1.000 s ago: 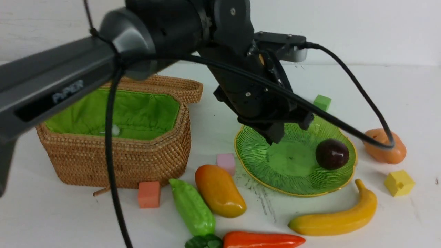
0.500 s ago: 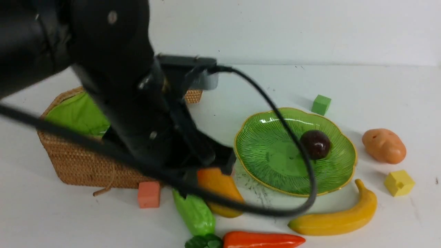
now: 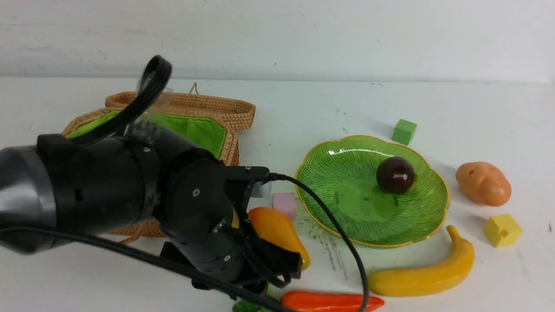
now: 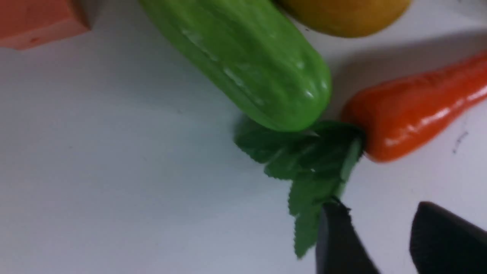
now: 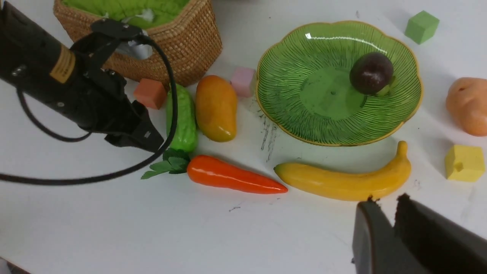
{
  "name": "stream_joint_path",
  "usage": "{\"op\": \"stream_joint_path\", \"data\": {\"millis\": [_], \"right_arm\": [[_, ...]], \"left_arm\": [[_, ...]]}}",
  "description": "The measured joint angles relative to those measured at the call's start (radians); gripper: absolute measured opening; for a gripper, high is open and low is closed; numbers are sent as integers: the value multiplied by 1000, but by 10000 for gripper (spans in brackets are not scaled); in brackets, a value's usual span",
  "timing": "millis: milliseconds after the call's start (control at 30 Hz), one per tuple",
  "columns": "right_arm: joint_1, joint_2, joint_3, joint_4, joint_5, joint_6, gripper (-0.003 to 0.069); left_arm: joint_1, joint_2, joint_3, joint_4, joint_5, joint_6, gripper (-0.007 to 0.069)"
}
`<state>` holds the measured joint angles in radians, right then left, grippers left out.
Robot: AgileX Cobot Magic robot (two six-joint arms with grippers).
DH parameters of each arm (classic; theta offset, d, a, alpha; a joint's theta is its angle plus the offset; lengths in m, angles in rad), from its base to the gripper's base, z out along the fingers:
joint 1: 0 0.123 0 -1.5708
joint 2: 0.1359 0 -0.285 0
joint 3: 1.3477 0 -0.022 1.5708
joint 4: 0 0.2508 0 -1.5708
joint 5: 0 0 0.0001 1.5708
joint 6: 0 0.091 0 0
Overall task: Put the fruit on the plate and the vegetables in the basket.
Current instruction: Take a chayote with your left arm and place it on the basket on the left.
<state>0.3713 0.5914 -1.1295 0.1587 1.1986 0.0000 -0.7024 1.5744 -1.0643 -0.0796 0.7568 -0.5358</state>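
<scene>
Mangosteen (image 3: pixel 395 174) on plate (image 3: pixel 342 208), basket (image 3: pixel 233 149) left of plate

The white counter (image 3: pixel 433 108) carries a wicker basket (image 5: pixel 182 42) on the left and a green plate (image 3: pixel 347 203) further right. Before them lie a green pod (image 5: pixel 182 121), a mango (image 5: pixel 215 107), a carrot (image 5: pixel 232 178) and a banana (image 5: pixel 350 182). A potato (image 3: pixel 482 183) lies right of the plate. Scattered around are a pink cube (image 3: pixel 284 204), an orange cube (image 5: pixel 150 93), a green cube (image 3: pixel 404 131) and a yellow cube (image 3: pixel 502 230).

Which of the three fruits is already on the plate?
The dark purple mangosteen; the mango and banana lie on the table beside the plate.
</scene>
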Motion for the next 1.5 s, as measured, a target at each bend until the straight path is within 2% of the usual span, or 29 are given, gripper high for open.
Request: {"op": "stream_joint_path", "data": {"millis": [100,200,267,700,1200,1500], "right_arm": [[0,0,0,1,0,-10,99],[0,0,0,7,0,-23,99],[0,0,0,9,0,-24,99],[0,0,0,25,17,-25,107],[0,0,0,46,32,-27,107],[0,0,0,57,32,-53,107]], "left_arm": [[38,24,0,4,-55,-51,498],[56,40,0,19,-112,-85,576],[60,57,0,34,-138,-95,588],[60,152,0,166,-200,-171,549],[60,215,0,186,-237,-202,548],[60,225,0,194,-236,-202,459]]}}
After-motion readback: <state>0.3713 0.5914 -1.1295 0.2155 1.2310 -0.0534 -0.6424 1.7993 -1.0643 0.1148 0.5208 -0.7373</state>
